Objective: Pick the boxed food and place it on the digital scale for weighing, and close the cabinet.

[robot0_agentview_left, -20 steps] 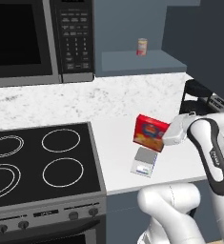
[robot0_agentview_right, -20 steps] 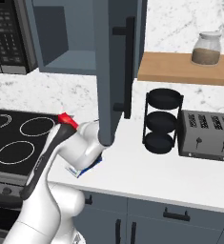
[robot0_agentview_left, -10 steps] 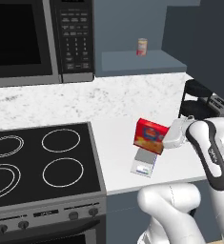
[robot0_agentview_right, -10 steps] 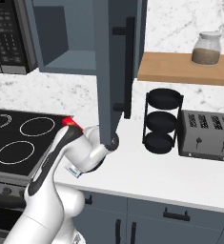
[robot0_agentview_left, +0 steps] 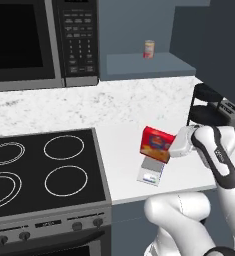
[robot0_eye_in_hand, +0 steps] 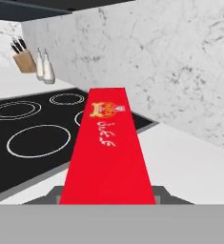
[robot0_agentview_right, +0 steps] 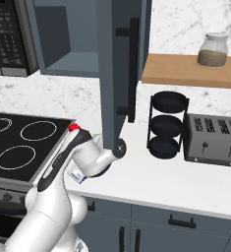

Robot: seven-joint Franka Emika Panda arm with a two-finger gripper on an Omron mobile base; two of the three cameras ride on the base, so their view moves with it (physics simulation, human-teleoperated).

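Simulated kitchen, white desk (robot0_agentview_left: 124,140) beside a black cooktop (robot0_agentview_left: 39,170). End effector (robot0_agentview_left: 175,146) clenched on the boxed food (robot0_agentview_left: 157,144), a small red carton with orange-yellow food pictured on its front, held upright and slightly tilted just above the digital scale (robot0_agentview_left: 151,173). Cannot tell whether carton and scale are touching. Scale flat on the desk near its front edge, just right of the cooktop, dark display strip toward the front.

From the hand camera: long red face of the boxed food (robot0_eye_in_hand: 108,152) running up the middle, logo near its far end, cooktop rings to the left, marble backsplash (robot0_eye_in_hand: 170,62) to the right, a knife block (robot0_eye_in_hand: 24,59) and two bottles (robot0_eye_in_hand: 43,66) far off.

Above the desk, the cabinet (robot0_agentview_right: 119,74) open, its slate blue-grey door swung out with a long black bar handle (robot0_agentview_right: 133,69); a small red-and-cream can (robot0_agentview_left: 148,49) on the inner shelf. Black microwave (robot0_agentview_left: 34,40) left of the cabinet. On the right, a black three-tier rack (robot0_agentview_right: 167,123), a toaster (robot0_agentview_right: 213,140), and a jar (robot0_agentview_right: 213,49) on a wooden shelf (robot0_agentview_right: 186,71).
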